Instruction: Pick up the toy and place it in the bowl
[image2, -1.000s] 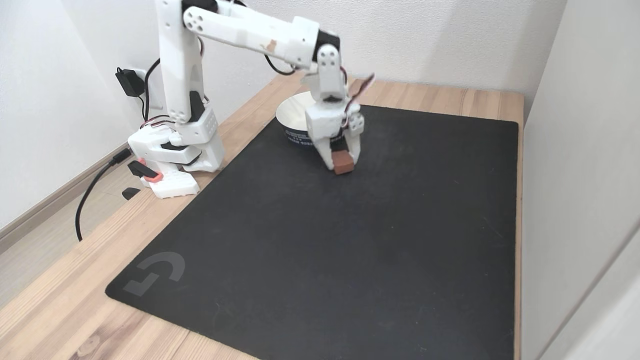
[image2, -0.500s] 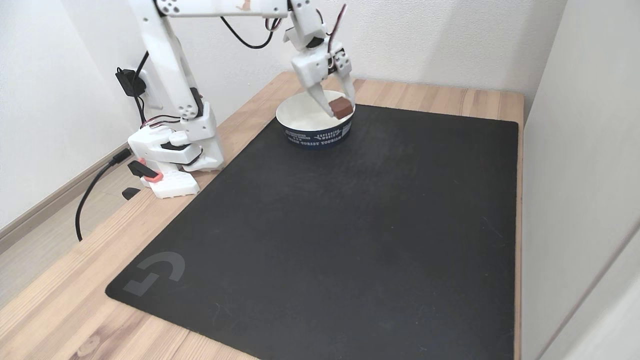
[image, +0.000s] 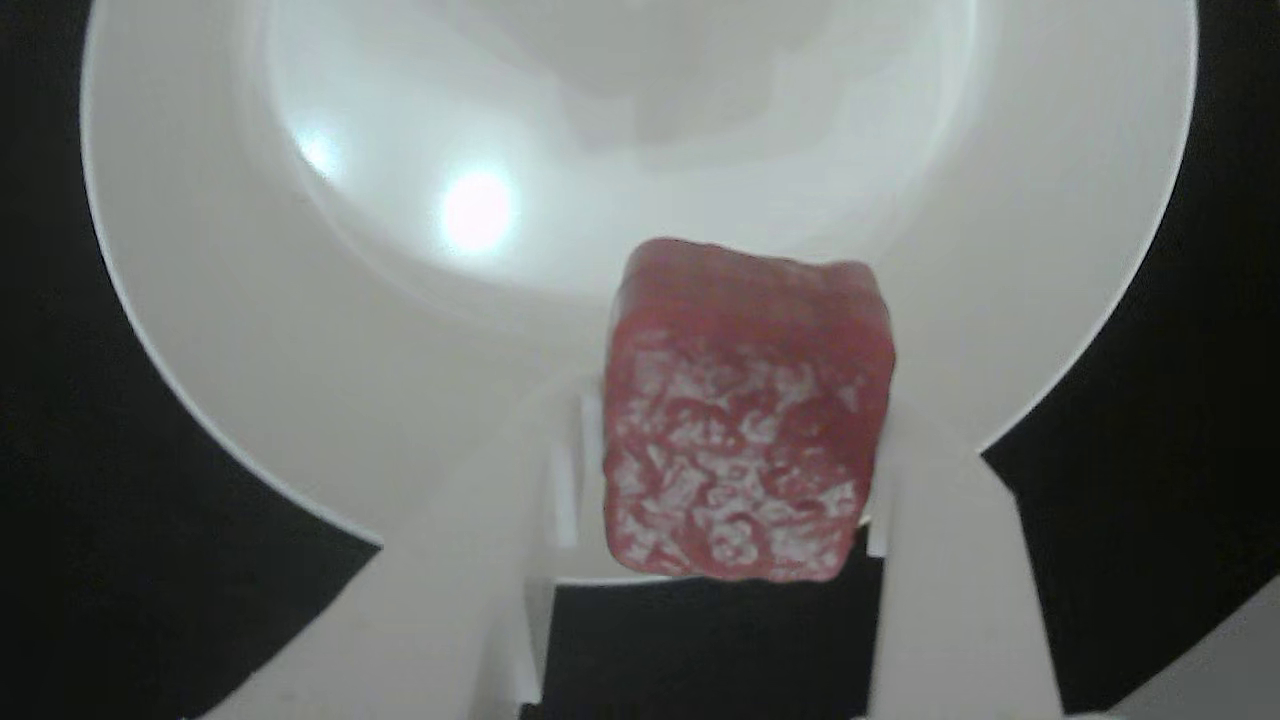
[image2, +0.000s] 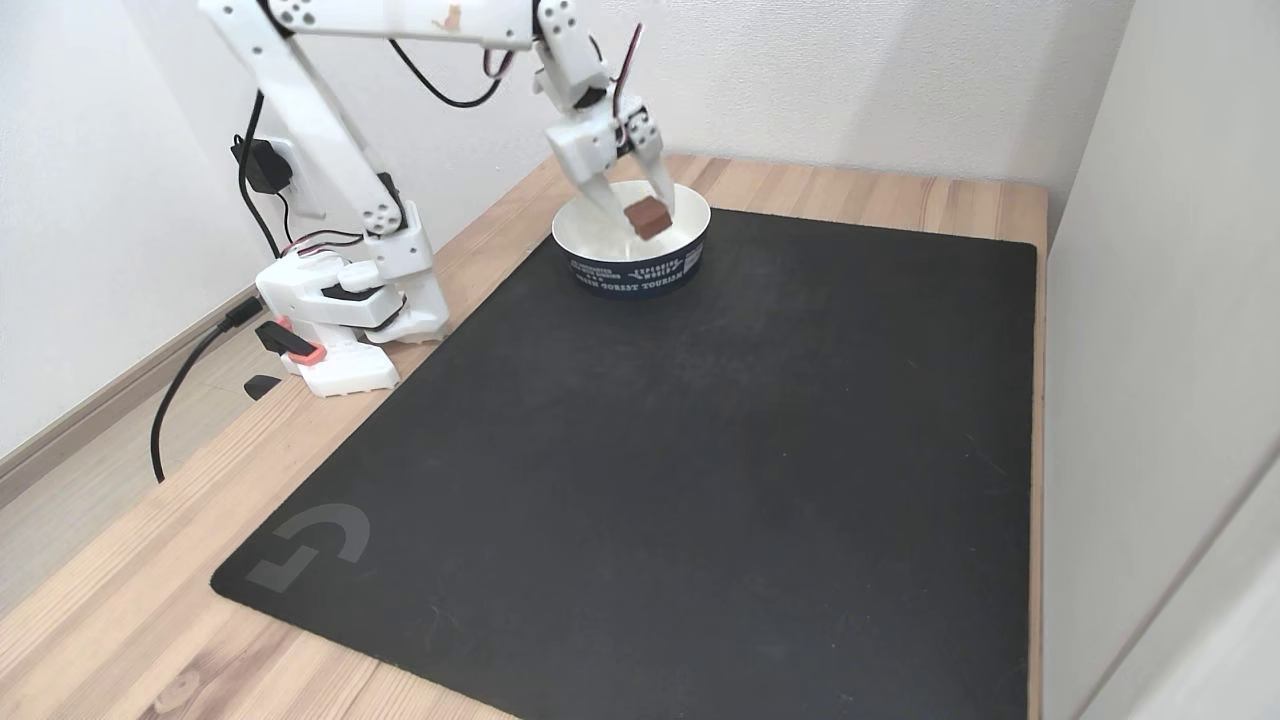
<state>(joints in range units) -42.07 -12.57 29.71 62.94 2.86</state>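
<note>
We see the gripper (image2: 640, 212) clenched on the toy (image2: 647, 217), a red cube with a bumpy, whitish face, held in the air above the bowl (image2: 600, 240). In the other view the toy (image: 745, 420) sits between two white fingers (image: 940, 560), over the bowl's (image: 250, 330) near rim and white inside.

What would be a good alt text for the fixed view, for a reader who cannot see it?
A white robot arm's gripper holds a small red toy cube above an off-white bowl with a dark blue printed band. The bowl stands at the far edge of a black mat on a wooden table.
</note>
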